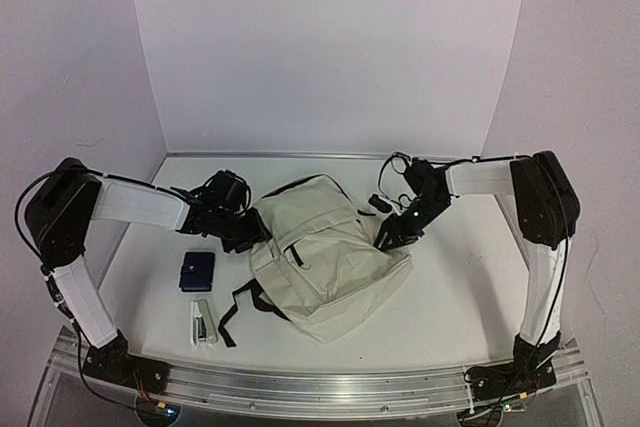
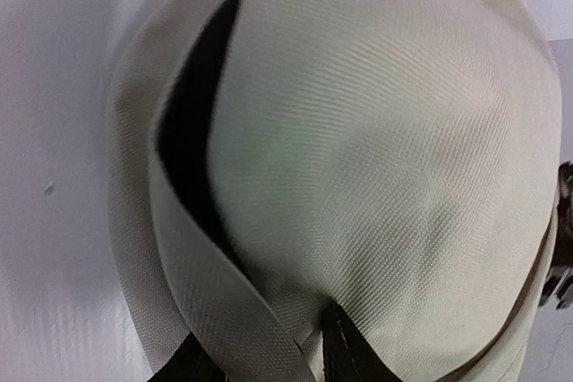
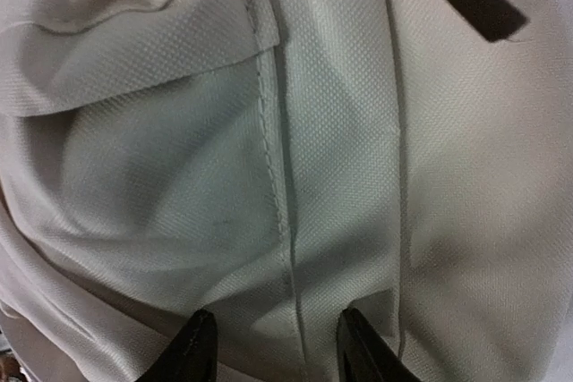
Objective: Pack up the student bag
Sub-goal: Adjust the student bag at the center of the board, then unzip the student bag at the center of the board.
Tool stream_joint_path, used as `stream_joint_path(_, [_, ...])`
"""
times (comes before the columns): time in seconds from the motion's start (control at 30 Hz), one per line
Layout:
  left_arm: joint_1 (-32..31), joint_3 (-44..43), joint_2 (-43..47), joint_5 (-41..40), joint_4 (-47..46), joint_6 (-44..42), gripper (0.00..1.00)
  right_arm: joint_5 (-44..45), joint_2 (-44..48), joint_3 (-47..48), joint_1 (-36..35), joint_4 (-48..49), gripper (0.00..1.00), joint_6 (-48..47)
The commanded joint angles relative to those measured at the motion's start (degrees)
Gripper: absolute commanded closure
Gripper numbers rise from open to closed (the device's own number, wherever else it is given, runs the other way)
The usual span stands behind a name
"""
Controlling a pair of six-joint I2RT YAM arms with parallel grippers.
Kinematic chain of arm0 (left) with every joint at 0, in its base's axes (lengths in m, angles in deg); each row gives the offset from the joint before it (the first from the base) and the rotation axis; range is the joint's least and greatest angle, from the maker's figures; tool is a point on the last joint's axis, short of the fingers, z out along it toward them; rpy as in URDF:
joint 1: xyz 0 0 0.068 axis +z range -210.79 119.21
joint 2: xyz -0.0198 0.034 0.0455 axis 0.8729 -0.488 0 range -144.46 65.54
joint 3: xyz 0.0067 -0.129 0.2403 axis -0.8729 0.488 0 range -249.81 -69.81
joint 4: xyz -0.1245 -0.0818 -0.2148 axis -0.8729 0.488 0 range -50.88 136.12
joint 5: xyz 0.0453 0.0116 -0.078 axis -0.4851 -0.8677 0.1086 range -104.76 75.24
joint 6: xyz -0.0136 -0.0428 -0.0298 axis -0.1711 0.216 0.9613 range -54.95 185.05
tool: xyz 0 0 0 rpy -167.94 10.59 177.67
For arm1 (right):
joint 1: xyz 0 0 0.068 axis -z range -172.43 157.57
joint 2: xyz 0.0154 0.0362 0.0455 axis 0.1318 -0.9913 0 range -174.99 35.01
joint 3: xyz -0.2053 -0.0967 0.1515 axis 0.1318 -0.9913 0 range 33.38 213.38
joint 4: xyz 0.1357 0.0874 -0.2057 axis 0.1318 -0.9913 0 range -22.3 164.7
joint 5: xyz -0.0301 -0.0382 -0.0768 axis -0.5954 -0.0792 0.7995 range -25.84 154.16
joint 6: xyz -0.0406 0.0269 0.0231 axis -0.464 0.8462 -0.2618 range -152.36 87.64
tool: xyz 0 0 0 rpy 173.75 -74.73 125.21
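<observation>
From above, the scene is lit softly and evenly. The white walls (image 1: 330, 47) are given a faint purple tint. Soft grey shadows are cast on the table (image 1: 450, 297) beside the student bag (image 1: 325, 257). A little shine is seen on the metal rail (image 1: 320, 385), which looks bent near the corners. In the left wrist view the cloth's weave is sharp in the middle, but the bottom edge is blurred and dark. The right wrist view is dimmer, with grey shadows in the folds.

The student bag (image 2: 385, 176) is matt, coarsely woven cloth.
</observation>
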Motion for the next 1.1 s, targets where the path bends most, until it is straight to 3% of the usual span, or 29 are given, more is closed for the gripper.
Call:
stream_joint_path(0.0, [-0.4, -8.2, -6.0, 5.4, -9.3, -2.0, 0.69, 1.3, 7.7, -7.7, 0.4, -3.1, 0.53, -2.2])
stream_joint_path(0.13, [-0.4, -9.5, -7.1, 6.0, -10.4, -2.0, 0.74, 7.4, 14.9, -7.9, 0.7, -3.2, 0.36, -1.5])
stream_joint_path(0.33, [-0.5, -6.8, -5.5, 5.7, -11.8, -0.1, 0.79, 15.0, 20.0, 1.0, -3.8, -3.2, 0.32, 3.8])
stream_joint_path(0.73, [-0.5, -5.1, -3.2, 4.8, -12.6, 0.7, 0.83, 14.4, 15.0, 8.8, -21.0, -3.0, 0.49, 10.0])
stream_joint_path(1.07, [-0.5, -4.4, -3.1, 4.8, -13.1, 0.9, 0.84, 16.7, 8.6, 11.0, -25.7, 0.2, 0.53, 12.4])
